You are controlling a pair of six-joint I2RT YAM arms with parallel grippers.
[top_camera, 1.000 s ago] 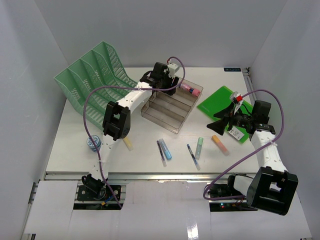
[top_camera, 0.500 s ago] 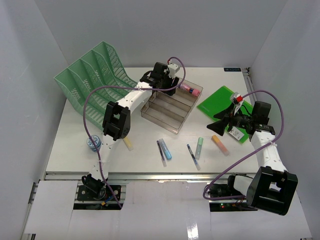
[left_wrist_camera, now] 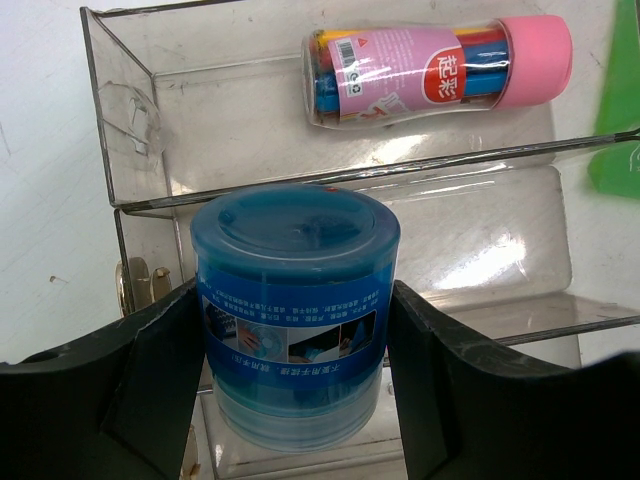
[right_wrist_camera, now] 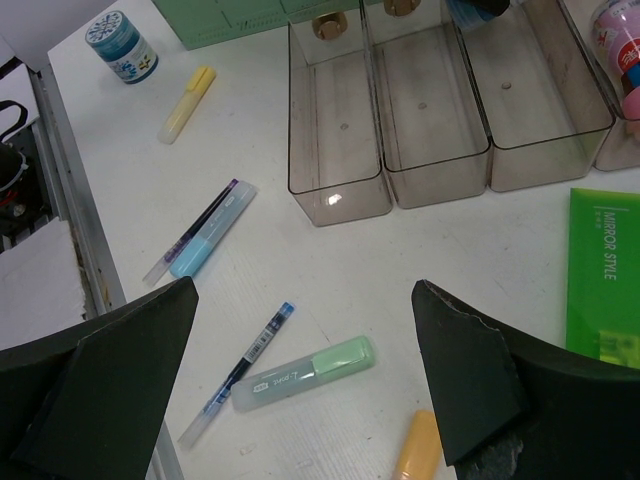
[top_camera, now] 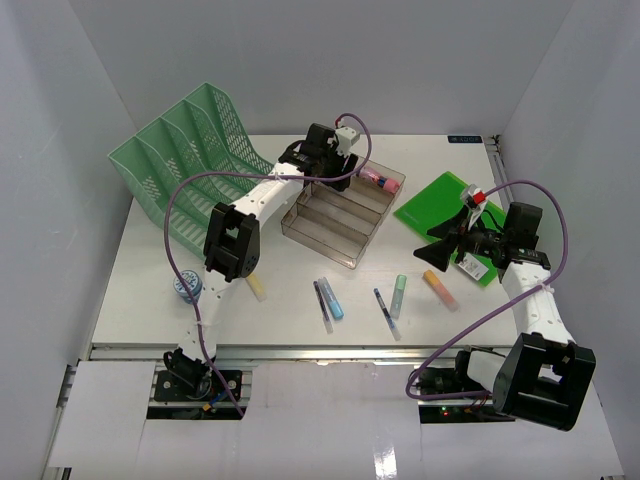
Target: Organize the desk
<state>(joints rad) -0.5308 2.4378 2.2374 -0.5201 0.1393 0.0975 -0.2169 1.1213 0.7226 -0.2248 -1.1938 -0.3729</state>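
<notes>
The white desk [top_camera: 280, 290] holds scattered pens and highlighters. My left gripper [top_camera: 335, 160] is at the far end of the clear smoky tiered tray [top_camera: 335, 222]. In the left wrist view it [left_wrist_camera: 295, 330] is shut on a blue translucent jar [left_wrist_camera: 295, 300], held upright over a tray compartment [left_wrist_camera: 480, 250]. A pink-capped tube of pens [left_wrist_camera: 430, 70] lies in the tray's far compartment. My right gripper [top_camera: 440, 248] is wide open and empty above the desk, by a green notebook [right_wrist_camera: 303, 374].
A mint-green mesh rack [top_camera: 190, 160] stands at the back left and a green notebook [top_camera: 445, 205] lies at the right. An orange highlighter [top_camera: 439, 289], blue pen [right_wrist_camera: 240, 372], blue highlighter [right_wrist_camera: 212, 243], yellow highlighter [right_wrist_camera: 187, 103] and small blue-white jar [right_wrist_camera: 120, 45] lie on the desk.
</notes>
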